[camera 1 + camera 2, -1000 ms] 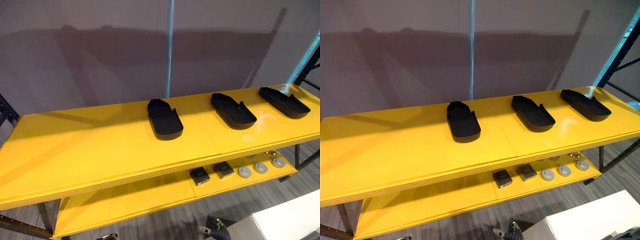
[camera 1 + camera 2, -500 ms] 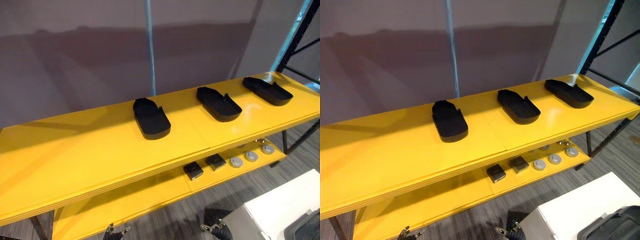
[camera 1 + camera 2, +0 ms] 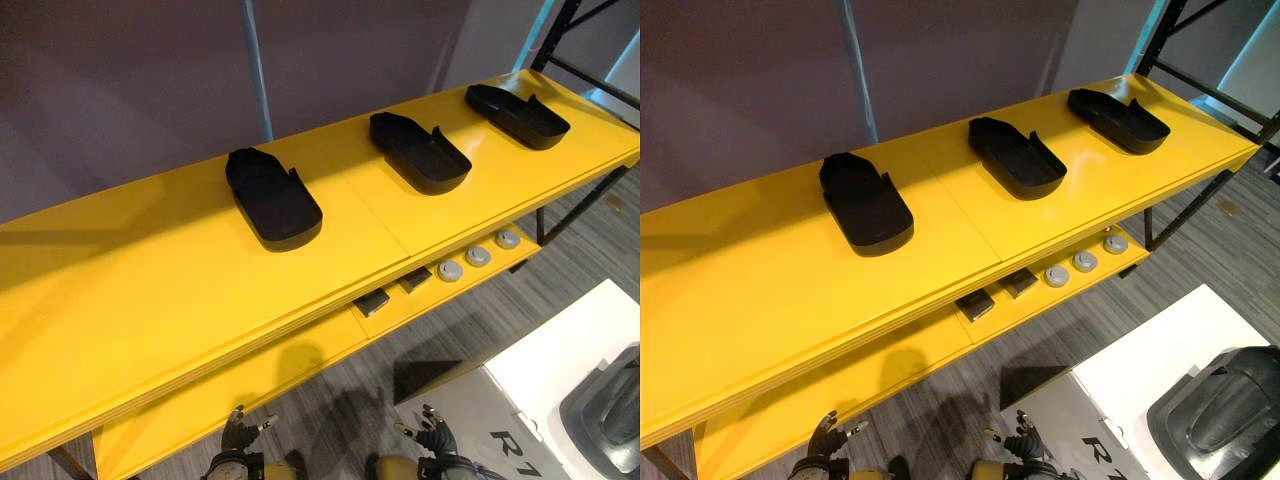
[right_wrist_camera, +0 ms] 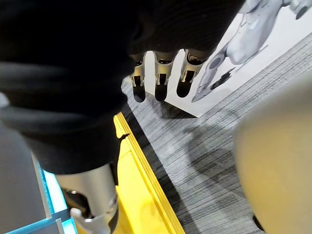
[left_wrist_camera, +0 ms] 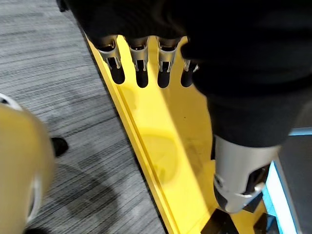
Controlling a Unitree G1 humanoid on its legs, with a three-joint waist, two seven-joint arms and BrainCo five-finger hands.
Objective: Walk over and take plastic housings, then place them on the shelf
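The left hand hangs low in front of the yellow shelf. In its own wrist view its fingers are straight and slightly apart, holding nothing, with their dark tips over the front edge of the lower board and the grey carpet floor. The right hand hangs beside it, near the white case. Its fingers are equally loose and spread, touching nothing, above the floor and the printed side of that case. The wrist views show the lower board's edge from close by, while the head views take in the whole shelf. Three black plastic housings lie on the top board, well apart in a row, hollow sides up: the left housing, the middle housing and the right housing. On the lower board under the middle one sit two small black blocks and, just beside them, three grey discs in a line. The right eye view shows more of the white case's top, where a dark rounded moulded part lies.
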